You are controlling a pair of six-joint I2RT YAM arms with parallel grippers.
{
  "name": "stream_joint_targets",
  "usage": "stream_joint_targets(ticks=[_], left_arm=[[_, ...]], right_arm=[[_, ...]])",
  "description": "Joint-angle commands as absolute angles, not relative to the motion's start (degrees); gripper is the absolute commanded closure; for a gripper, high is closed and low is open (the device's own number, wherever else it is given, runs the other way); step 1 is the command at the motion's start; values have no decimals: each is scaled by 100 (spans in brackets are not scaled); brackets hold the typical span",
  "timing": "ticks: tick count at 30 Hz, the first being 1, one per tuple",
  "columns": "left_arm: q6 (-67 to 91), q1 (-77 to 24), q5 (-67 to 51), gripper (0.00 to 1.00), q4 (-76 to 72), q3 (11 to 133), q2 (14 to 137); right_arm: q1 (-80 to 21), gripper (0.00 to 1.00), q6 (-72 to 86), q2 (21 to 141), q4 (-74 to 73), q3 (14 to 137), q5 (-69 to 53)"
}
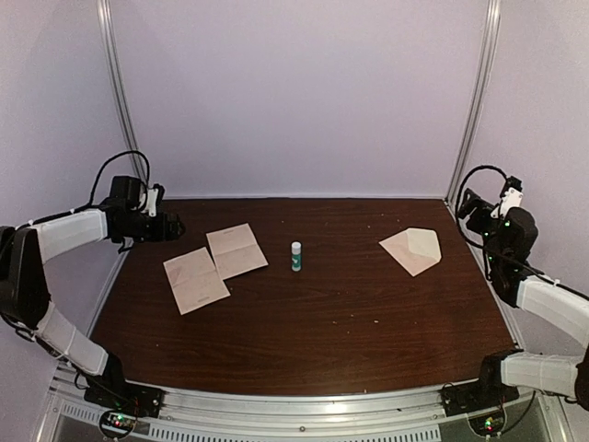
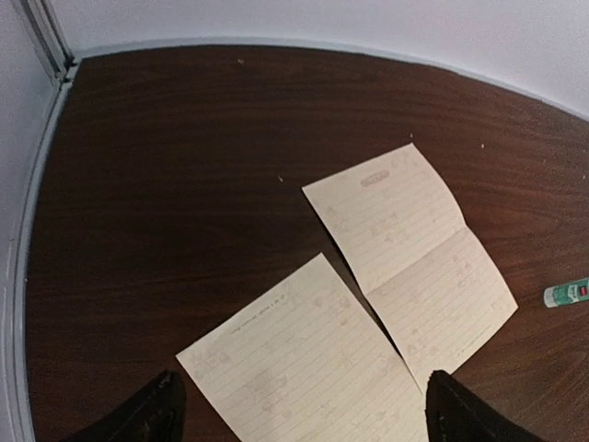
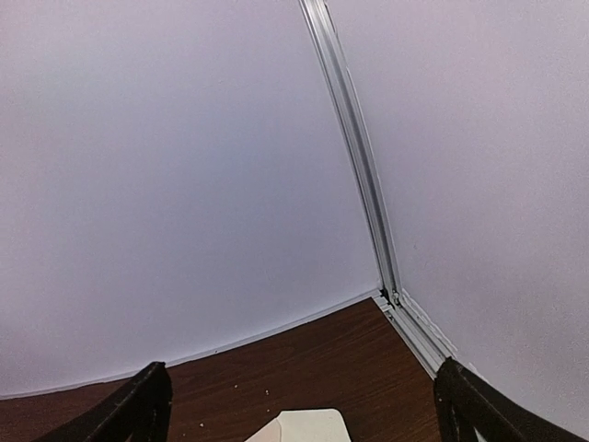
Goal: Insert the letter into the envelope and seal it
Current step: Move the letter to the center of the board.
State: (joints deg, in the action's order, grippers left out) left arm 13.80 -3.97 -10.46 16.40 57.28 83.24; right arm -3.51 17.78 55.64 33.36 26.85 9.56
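Note:
Two creased, lined letter sheets lie flat on the left of the dark table, one nearer (image 1: 195, 279) (image 2: 313, 368) and one farther (image 1: 236, 250) (image 2: 414, 267). The pale envelope (image 1: 413, 249) (image 3: 304, 426) lies at the back right with its pointed flap showing. My left gripper (image 1: 170, 226) (image 2: 304, 412) hovers open above the left table edge, looking down on the sheets, with nothing between its fingers. My right gripper (image 1: 469, 207) (image 3: 306, 407) is raised at the right edge, open and empty, with the envelope's corner just below it in the right wrist view.
A small glue stick (image 1: 295, 256) (image 2: 566, 294) with a green label stands mid-table between the sheets and the envelope. Pale walls and aluminium corner posts (image 1: 475, 101) (image 3: 363, 175) close in the table at the back and sides.

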Motion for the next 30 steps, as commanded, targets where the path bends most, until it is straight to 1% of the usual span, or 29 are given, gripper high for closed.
stream_joint_targets(ticks=[1,7,14,20,30], left_arm=[[1237,-744,-1355,10,1289,5578,8881],[1349,-776,-1631,16,1046,5524,9388],[1592,-900,-1920,24,1130,5401,9635],[2065,-977,-1890,24,1177,5097,9504],[2684,-1020,-2165,23,851,4359,9250]], right_arm=[[-339,0,1706,5451,3664,2480,548],[-343,0,1602,5204,3648,2291,717],[-344,0,1617,5406,3598,2369,592],[-348,0,1609,5467,3525,2435,527],[-347,0,1617,5556,3521,2469,442]])
